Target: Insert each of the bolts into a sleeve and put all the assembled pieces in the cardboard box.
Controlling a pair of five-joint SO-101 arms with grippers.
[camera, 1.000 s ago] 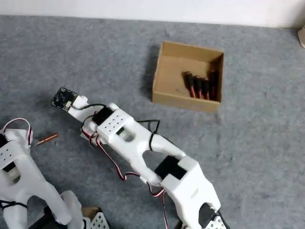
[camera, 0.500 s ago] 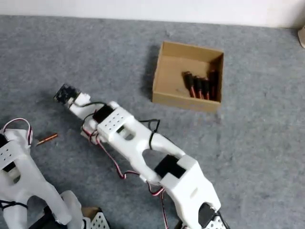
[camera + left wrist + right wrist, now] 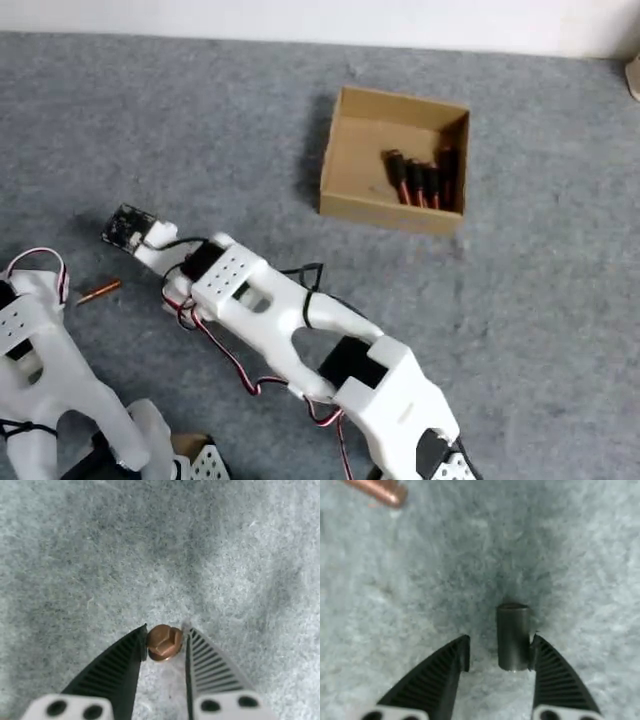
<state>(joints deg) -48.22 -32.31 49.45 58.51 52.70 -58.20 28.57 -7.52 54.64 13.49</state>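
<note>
In the left wrist view my left gripper is shut on the hex head of a copper bolt, held just above the grey carpet. The high view shows a copper bolt sticking out beside the left arm. My right gripper stands open over a dark sleeve, which lies between the fingers against one of them. Part of a copper bolt lies a little beyond the sleeve. The right arm covers the sleeve in the high view. The cardboard box holds several assembled pieces.
Grey carpet covers the whole table. The box stands at the back, right of centre, well away from both grippers. The right arm stretches diagonally from the front edge towards the left arm, with loose wires hanging under it.
The right arm's wrist has swung a little to the left and nearer the front, closer to the bolt. The left arm, the bolt and the box have not moved.
</note>
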